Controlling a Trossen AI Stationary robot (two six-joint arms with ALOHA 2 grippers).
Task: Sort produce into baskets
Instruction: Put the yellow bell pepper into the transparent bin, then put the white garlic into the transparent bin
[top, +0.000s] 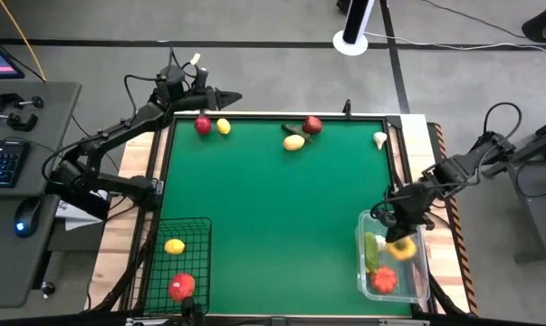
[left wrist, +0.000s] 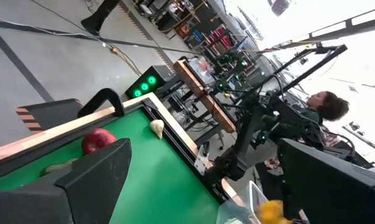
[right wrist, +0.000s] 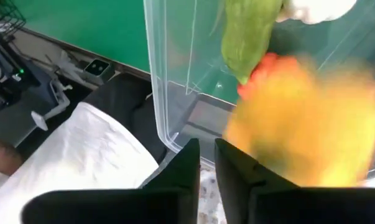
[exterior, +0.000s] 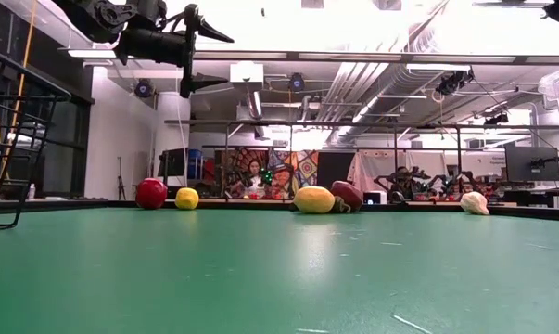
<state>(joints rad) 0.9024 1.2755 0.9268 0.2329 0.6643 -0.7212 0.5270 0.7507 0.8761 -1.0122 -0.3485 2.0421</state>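
My left gripper (top: 209,96) hangs open and empty above the table's far left, over a red apple (top: 203,125) and a small yellow fruit (top: 223,127); it also shows in the low view (exterior: 205,57). My right gripper (top: 388,217) is shut above the far end of the clear plastic basket (top: 361,264). In that basket lie a green vegetable (right wrist: 246,31) and a red-orange piece; a yellow-orange one that shows blurred is still falling in. The black wire basket (top: 200,263) at the near left holds a lemon (top: 174,245) and a red piece (top: 181,286).
At the far edge lie a yellow piece (top: 293,142), a red one (top: 312,124) with a dark green thing beside it, and a white garlic (top: 380,139). A raised wooden rim (top: 164,163) frames the green mat. People show in the room beyond the table.
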